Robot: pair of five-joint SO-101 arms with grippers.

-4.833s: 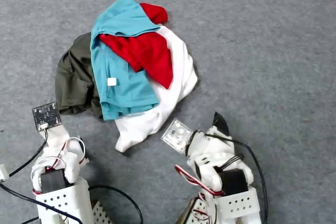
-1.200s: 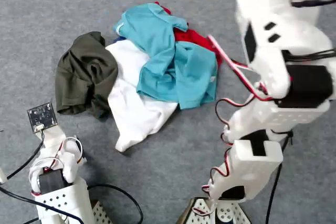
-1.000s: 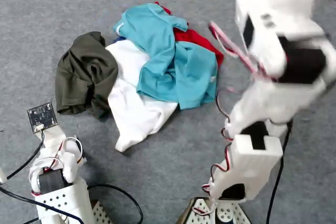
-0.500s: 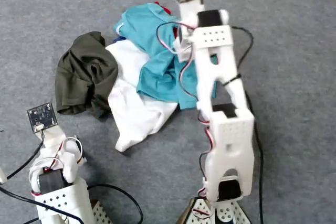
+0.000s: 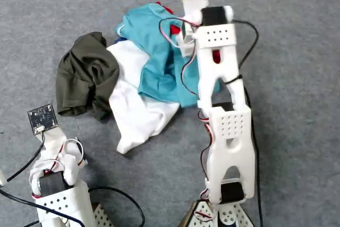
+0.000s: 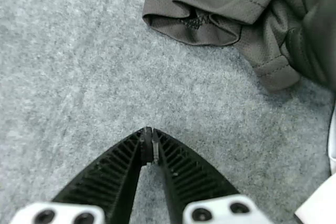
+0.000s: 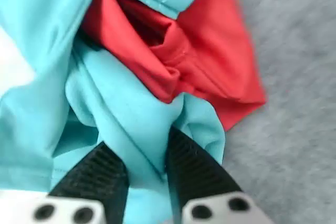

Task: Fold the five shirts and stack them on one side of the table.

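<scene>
Now my right gripper (image 7: 144, 153) is clamping a ridge of the teal shirt (image 7: 121, 103), and the cloth is bunching up between my two fingers. Just beyond my fingertips the red shirt (image 7: 210, 61) is lying crumpled, partly tucked under a teal hem. Past it the bare grey table (image 7: 294, 129) is showing.

A second ago this arm was swinging high over the far side of the table. It has since dropped across the heap and taken hold, and the teal edge is already gathering in toward me. Nearly five seconds back I was folded at my base with the red lying on top of the teal, so the heap has been turned over too.

My left gripper (image 6: 148, 142) is resting closed and empty, tips touching, low over the table. The dark shirt (image 6: 226, 3) is lying just ahead of it, apart from the fingers, and that arm has not shifted. Farther off, the white shirt (image 5: 133, 110) is spreading out beneath the teal one.

I am judging that I am only peeling one shirt free. Nothing is folded yet, and no stack is started.
</scene>
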